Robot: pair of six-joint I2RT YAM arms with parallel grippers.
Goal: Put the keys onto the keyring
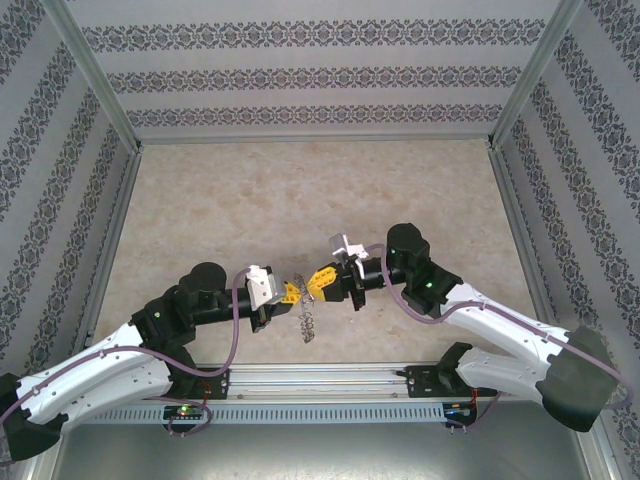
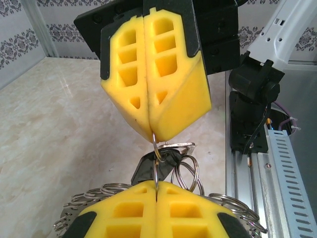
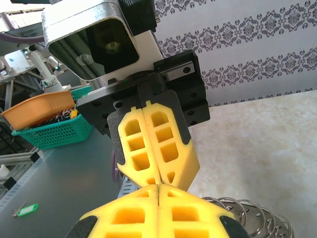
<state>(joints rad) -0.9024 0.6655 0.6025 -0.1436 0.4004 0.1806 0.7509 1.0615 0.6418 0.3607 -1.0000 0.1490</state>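
Note:
Both grippers meet tip to tip above the table's near middle. A thin wire loop (image 2: pixel 156 148) runs between them. My left gripper (image 2: pixel 156 191) is shut on its lower end, and my right gripper (image 2: pixel 152 136) is shut on its upper end. The key (image 2: pixel 147 167), with a dark head, hangs on that loop just behind it. The keyring (image 2: pixel 233 203), grey and fringed with wire loops, spreads out behind my left fingers. From above, the keyring (image 1: pixel 308 320) dangles below the left gripper (image 1: pixel 291 292) and right gripper (image 1: pixel 322 282). In the right wrist view the keyring (image 3: pixel 247 215) shows at lower right.
An aluminium rail (image 1: pixel 320 378) runs along the table's near edge under both arms. Patterned walls (image 1: pixel 300 60) enclose the marble-look table (image 1: pixel 300 190). Off the table stand a green basket (image 3: pixel 49 130) and a green tag (image 3: pixel 25 209) on a grey surface.

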